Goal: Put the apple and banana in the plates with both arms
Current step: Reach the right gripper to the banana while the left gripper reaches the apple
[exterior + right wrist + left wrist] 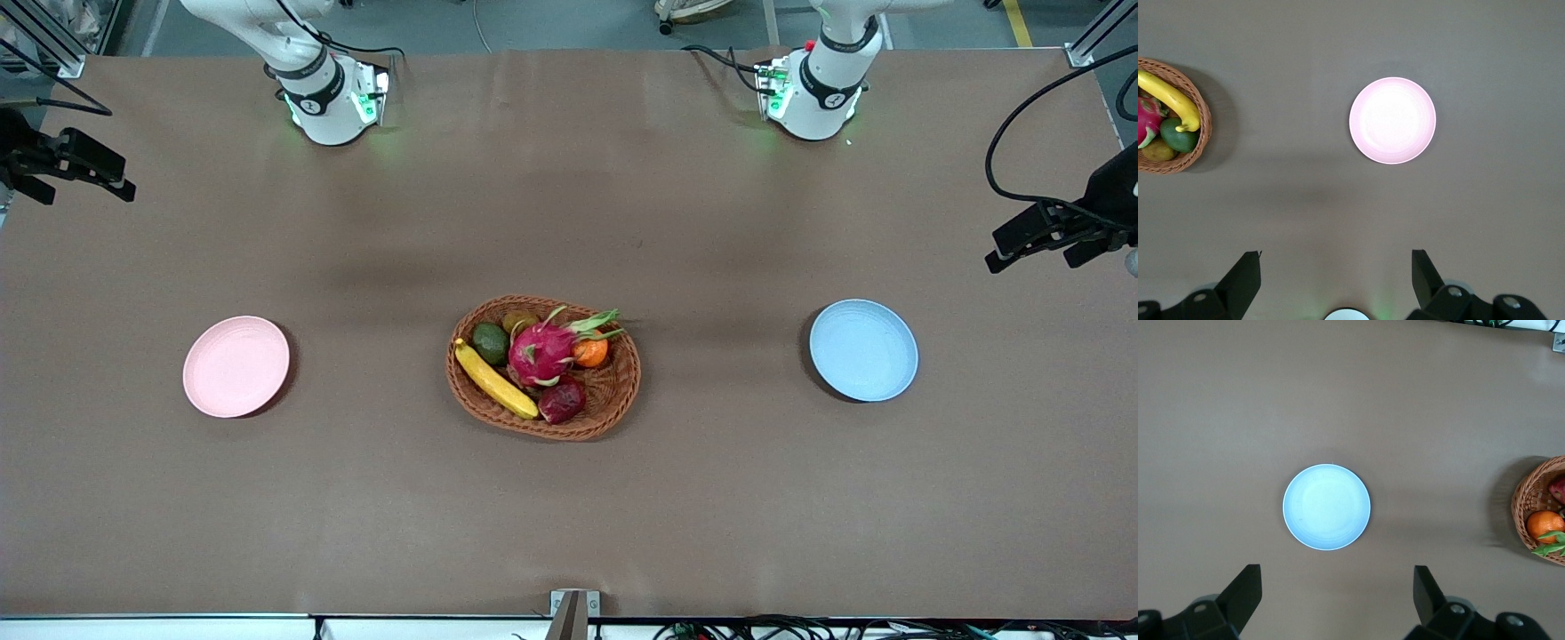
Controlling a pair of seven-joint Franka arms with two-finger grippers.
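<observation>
The yellow banana and the dark red apple lie in a brown wicker basket mid-table. The banana also shows in the right wrist view. The pale pink plate lies toward the right arm's end, and the light blue plate toward the left arm's end. Both plates are bare. My left gripper hangs high over the table beside the blue plate, open and empty. My right gripper hangs high beside the pink plate, open and empty.
The basket also holds a pink dragon fruit, an orange, a green avocado and a brownish fruit. The two white arm bases stand farthest from the front camera. Brown tabletop lies between basket and plates.
</observation>
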